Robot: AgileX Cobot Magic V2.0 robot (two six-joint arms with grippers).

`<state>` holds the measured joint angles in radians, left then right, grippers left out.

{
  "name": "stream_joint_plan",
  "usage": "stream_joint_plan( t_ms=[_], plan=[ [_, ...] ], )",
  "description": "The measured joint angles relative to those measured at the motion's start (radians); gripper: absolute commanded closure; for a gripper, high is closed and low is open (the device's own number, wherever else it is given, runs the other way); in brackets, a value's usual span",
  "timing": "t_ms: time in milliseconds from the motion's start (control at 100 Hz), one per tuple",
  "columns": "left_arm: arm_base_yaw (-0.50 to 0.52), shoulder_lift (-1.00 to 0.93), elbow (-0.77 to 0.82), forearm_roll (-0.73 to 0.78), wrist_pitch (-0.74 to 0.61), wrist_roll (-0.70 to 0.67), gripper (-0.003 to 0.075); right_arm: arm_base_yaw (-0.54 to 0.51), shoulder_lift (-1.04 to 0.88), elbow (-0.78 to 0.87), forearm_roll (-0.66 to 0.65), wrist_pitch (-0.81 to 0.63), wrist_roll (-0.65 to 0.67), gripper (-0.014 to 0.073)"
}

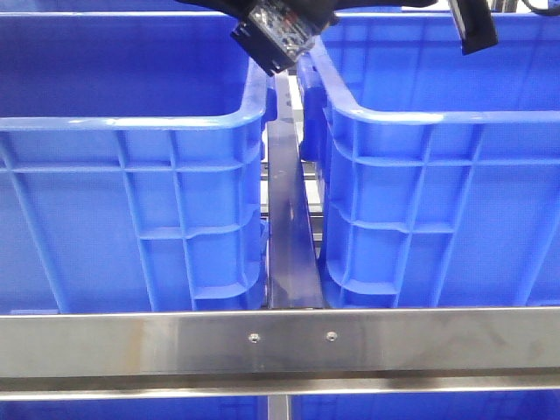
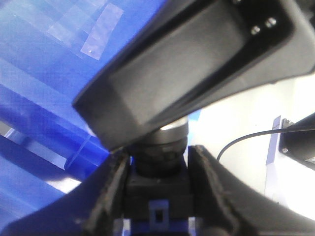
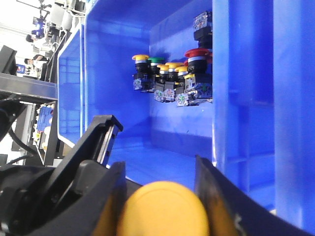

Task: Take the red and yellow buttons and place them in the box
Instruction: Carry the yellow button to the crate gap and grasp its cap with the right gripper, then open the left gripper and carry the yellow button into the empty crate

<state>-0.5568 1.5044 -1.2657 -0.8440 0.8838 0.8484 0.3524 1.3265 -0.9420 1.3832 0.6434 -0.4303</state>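
My right gripper [image 3: 160, 169] is shut on a yellow button [image 3: 165, 209], whose domed cap fills the gap between the fingers. It hangs above a blue crate [image 3: 123, 73]. Beyond it lies a heap of buttons, among them a red button [image 3: 198, 53] and a yellow one [image 3: 140, 58]. My left gripper [image 2: 158, 157] is shut on a black button body [image 2: 160, 182] with a silver collar; a black slab [image 2: 197, 64] hides its cap. In the front view the left gripper [image 1: 271, 39] is over the inner rim of the left crate [image 1: 131, 122], and the right gripper [image 1: 472, 26] is above the right crate [image 1: 437, 118].
A steel rail [image 1: 289, 236] runs between the two look-alike crates, and a steel bar [image 1: 280, 337] crosses in front of them. A black arm part [image 3: 59, 182] sits close beside my right gripper. White floor and a cable [image 2: 246, 137] show past the left gripper.
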Motion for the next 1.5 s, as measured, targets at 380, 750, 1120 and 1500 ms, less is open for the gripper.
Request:
stream_joint_plan(
  t_ms=[380,750,1120,1500],
  plan=[
    [0.000,0.000,0.000,-0.001,0.000,-0.039,0.0067,0.000,0.000,-0.002,0.000,0.006,0.000,0.0420],
    [0.000,0.000,0.000,-0.001,0.029,-0.040,0.0069,-0.130,-0.020,-0.005,-0.002,0.066,0.000,0.0420],
    [0.000,-0.002,0.000,-0.030,0.037,-0.041,0.0069,-0.439,-0.026,-0.010,-0.009,0.050,-0.189,0.0420],
    [0.000,-0.002,0.000,-0.039,0.041,-0.041,0.0070,-0.450,0.132,-0.138,0.015,-0.138,-0.732,0.0420]
  ],
)
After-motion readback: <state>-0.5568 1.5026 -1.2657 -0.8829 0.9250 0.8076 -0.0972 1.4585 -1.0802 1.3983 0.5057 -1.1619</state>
